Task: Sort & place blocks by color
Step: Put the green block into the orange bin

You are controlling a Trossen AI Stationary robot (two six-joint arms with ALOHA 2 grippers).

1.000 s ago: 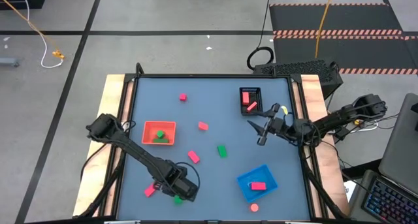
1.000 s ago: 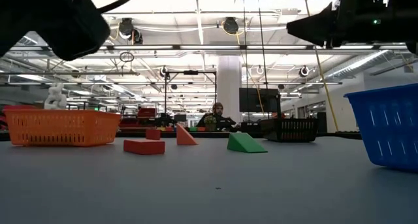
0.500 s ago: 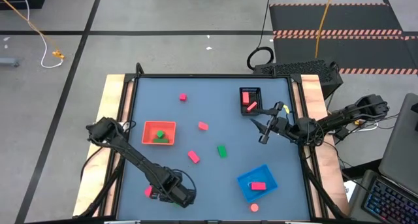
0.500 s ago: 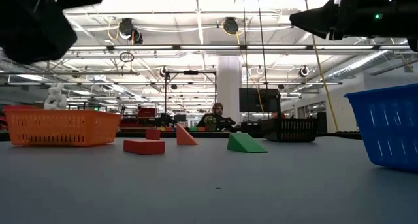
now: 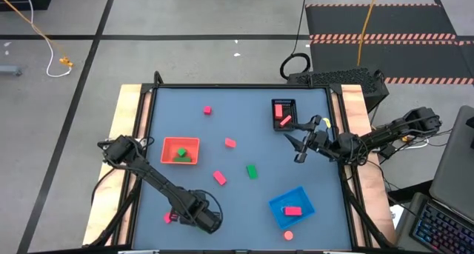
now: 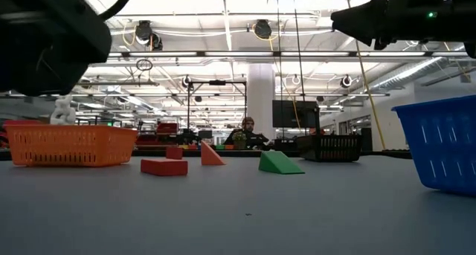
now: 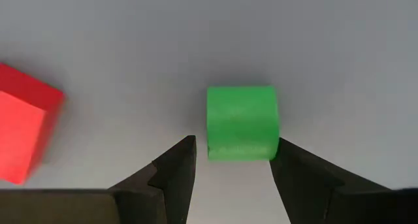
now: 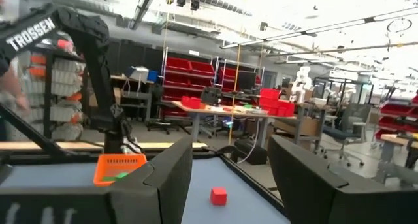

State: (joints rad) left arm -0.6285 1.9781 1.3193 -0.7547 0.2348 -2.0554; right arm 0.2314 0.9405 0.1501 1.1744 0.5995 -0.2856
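Left gripper (image 7: 232, 160) over a green cube (image 7: 242, 122)

Its fingers stand open, tips flanking the cube; a red block (image 7: 25, 131) lies beside. Right gripper (image 5: 298, 147) hangs open near the black tray (image 5: 284, 113).

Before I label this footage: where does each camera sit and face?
High: overhead, straight down; both arms, left gripper, right gripper.
Low: tabletop level, facing the room; arms overhead.
Left wrist: down past open fingers at green block.
Right wrist: across the table past open fingers.
High and right wrist share the orange tray.
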